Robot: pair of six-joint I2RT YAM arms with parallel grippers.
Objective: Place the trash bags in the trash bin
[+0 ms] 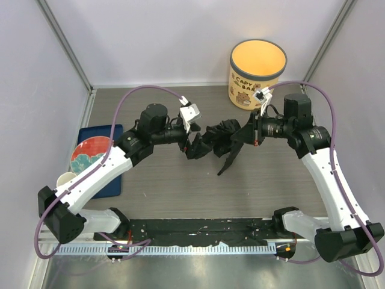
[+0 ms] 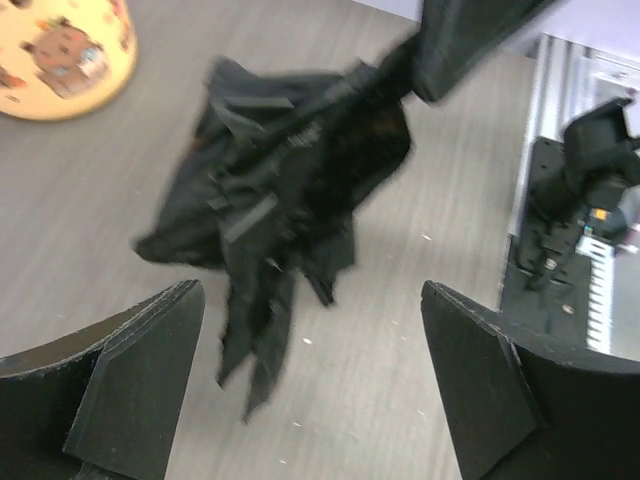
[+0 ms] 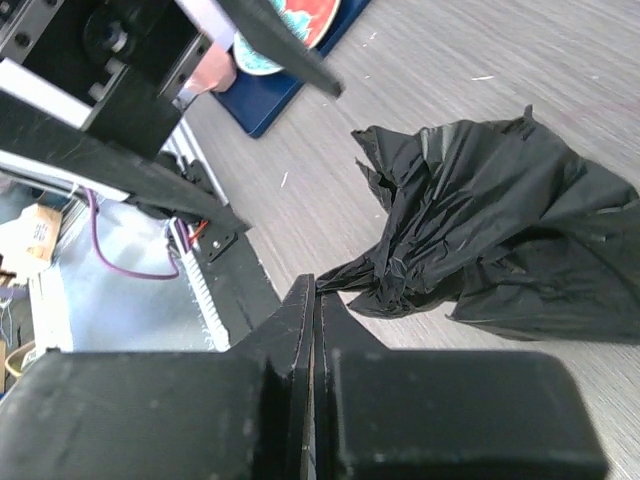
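A crumpled black trash bag [image 1: 218, 137] hangs just above the middle of the table, and a thin tail of it trails toward the front. My right gripper [image 1: 242, 137] is shut on the bag's right end; the right wrist view shows the closed fingertips [image 3: 316, 292] pinching a corner of the film [image 3: 490, 235]. My left gripper [image 1: 194, 147] is open and empty just left of the bag. In the left wrist view the bag [image 2: 290, 170] hangs beyond the spread fingers [image 2: 150, 390]. The cream-yellow capybara trash bin [image 1: 257, 73] stands upright at the back right, and its side also shows in the left wrist view [image 2: 60, 50].
A blue tray [image 1: 114, 180] on the left holds a red and teal plate [image 1: 90, 154], with a beige cup [image 1: 66, 179] at its near corner. Grey walls close in the left, back and right. A black rail [image 1: 198, 232] runs along the front edge.
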